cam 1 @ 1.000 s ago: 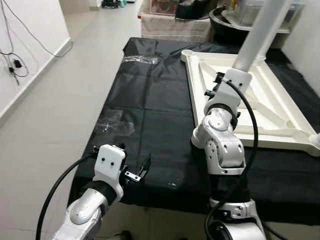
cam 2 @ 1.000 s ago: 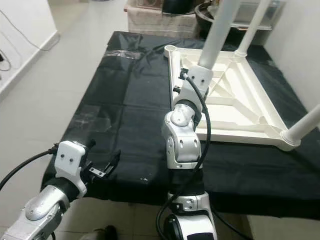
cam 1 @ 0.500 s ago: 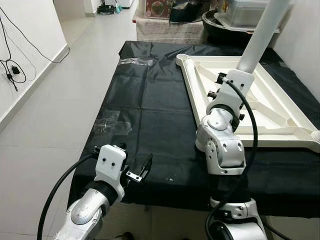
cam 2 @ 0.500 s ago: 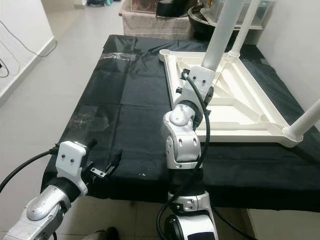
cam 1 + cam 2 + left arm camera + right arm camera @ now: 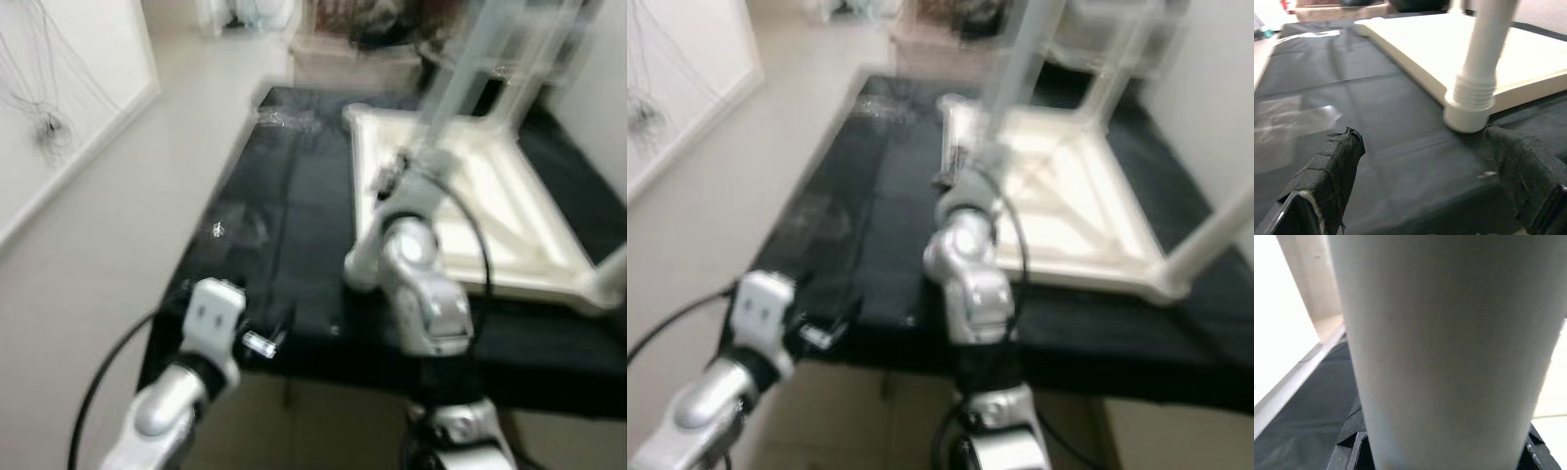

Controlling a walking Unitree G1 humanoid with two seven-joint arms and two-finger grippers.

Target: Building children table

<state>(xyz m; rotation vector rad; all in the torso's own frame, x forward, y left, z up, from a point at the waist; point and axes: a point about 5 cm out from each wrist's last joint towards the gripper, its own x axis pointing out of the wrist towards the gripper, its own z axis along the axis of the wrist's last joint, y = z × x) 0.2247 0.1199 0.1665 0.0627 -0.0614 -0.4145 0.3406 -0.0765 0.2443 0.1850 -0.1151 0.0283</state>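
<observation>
A white tabletop (image 5: 490,196) lies upside down on the black-covered table (image 5: 294,196). My right gripper (image 5: 416,147) is shut on a white table leg (image 5: 465,64) that stands upright over the tabletop's near left part. In the right wrist view the leg (image 5: 1449,342) sits between the black fingers (image 5: 1349,443). My left gripper (image 5: 279,328) hovers open by the table's front left edge. Its wrist view has the cloth-wrapped fingers (image 5: 1327,181) wide apart, facing a leg (image 5: 1481,63) set in the tabletop's corner. Two more legs (image 5: 1215,235) (image 5: 1127,49) stand at other corners. Both eye views are blurred.
Clear plastic wrappers (image 5: 284,119) (image 5: 235,230) lie on the black cloth left of the tabletop. A white wall with cables (image 5: 44,127) runs along the left, with pale floor (image 5: 127,245) between it and the table. Boxes and clutter (image 5: 362,39) stand behind the table.
The whole picture has shifted and blurred, so the camera has moved. The right gripper still holds the leg, and the left gripper stays open at the front edge.
</observation>
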